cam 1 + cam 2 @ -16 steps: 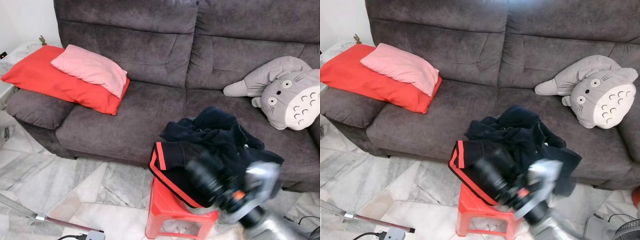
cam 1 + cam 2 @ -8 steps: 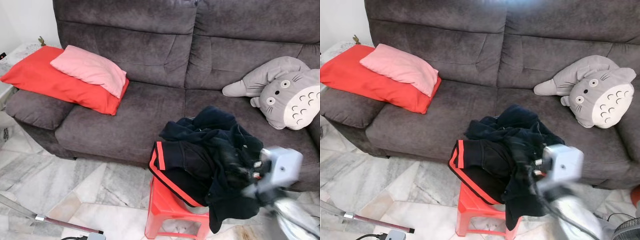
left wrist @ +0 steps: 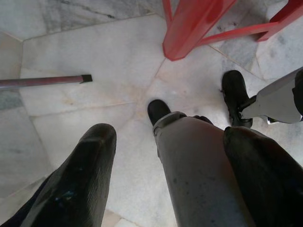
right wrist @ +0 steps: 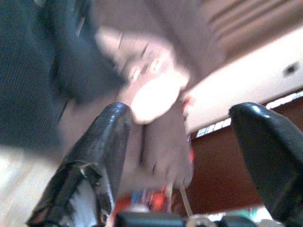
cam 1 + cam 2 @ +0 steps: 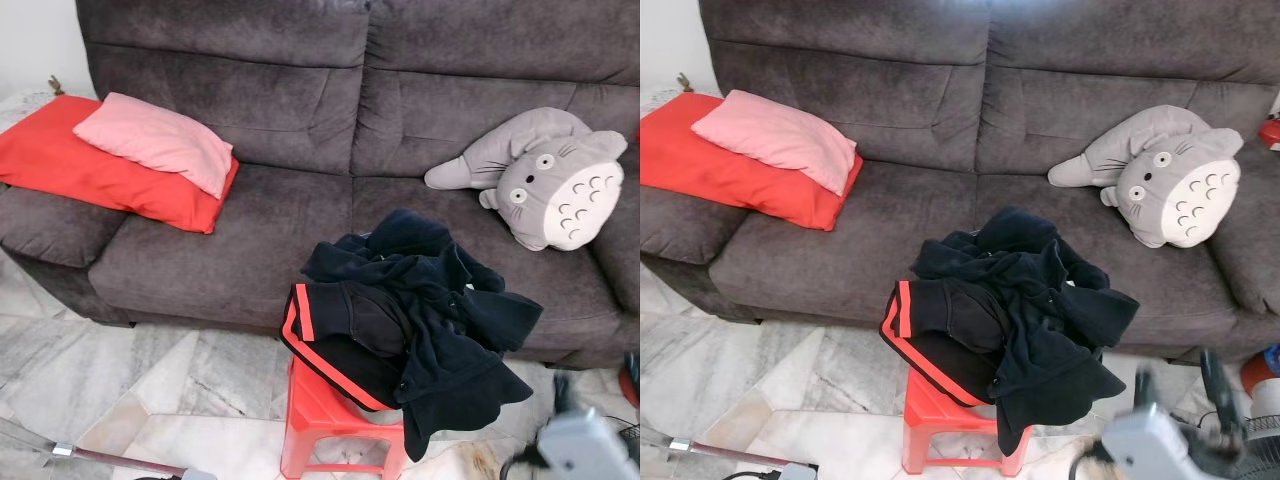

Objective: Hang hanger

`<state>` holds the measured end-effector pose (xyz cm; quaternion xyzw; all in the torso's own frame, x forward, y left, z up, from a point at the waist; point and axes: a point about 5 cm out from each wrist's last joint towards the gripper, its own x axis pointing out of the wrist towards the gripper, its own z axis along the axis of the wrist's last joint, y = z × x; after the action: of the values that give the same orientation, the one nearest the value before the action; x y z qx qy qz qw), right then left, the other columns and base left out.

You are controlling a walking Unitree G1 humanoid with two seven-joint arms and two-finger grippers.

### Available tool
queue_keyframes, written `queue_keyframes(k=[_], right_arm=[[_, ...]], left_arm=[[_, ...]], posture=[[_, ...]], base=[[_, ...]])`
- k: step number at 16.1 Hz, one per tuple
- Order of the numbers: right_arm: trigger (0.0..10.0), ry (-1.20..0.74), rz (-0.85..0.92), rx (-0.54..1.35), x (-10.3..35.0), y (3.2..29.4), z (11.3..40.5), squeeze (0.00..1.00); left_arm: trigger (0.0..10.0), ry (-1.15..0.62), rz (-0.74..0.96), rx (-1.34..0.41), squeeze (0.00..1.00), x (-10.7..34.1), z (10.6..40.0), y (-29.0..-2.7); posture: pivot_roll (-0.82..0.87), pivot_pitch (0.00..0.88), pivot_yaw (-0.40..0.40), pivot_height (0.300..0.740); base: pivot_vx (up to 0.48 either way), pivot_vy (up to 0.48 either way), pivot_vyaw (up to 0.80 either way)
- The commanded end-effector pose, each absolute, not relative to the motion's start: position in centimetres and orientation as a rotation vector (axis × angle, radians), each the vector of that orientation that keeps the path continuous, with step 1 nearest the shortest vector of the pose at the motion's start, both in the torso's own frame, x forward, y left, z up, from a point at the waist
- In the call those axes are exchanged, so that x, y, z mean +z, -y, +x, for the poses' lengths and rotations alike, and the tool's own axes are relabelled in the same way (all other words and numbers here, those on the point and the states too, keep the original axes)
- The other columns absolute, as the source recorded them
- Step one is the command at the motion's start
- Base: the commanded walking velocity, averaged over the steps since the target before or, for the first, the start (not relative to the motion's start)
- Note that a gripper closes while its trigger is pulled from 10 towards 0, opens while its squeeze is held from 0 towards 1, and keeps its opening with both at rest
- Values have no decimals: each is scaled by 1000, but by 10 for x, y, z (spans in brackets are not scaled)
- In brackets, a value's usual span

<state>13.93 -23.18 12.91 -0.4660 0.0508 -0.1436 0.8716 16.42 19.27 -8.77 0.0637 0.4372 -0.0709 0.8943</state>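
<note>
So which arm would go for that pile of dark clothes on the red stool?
Probably the right. Its open right gripper is raised near the dark clothes on the red stool; the left gripper hangs open toward the floor.

The red stool [image 5: 330, 430] is mostly buried under the dark clothing [image 5: 410, 320], its seat hidden. At the lower right of the head views, the right gripper [image 5: 1180, 395] is blurred and cut off by the frame's edge. A hanger cannot be made out among the clothing.
</note>
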Motion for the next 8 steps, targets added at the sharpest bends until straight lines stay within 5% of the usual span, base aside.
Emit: queue_keyframes(k=[1,3,4,5,8], right_arm=[[10000,-228,-996,-312,106,241,135,1000],[10000,-339,-884,-387,88,258,139,1000],[10000,-369,-851,-401,83,263,142,859],[10000,-384,-837,-406,76,269,148,0],[10000,-361,-848,-406,75,270,156,0]], left_arm=[[10000,-952,140,-160,0,-93,153,-192],[10000,-953,136,-151,0,-93,152,-193],[10000,-955,136,-150,0,-94,151,-192],[10000,-957,134,-147,0,-94,151,-192],[10000,-957,133,-143,0,-94,150,-192]], posture=[[-200,137,-30,740],[-195,124,-38,740],[-193,120,-39,740],[-190,117,-41,740],[-176,112,-41,740]], base=[[0,0,0],[0,0,0],[0,0,0],[0,0,0],[0,0,0]])
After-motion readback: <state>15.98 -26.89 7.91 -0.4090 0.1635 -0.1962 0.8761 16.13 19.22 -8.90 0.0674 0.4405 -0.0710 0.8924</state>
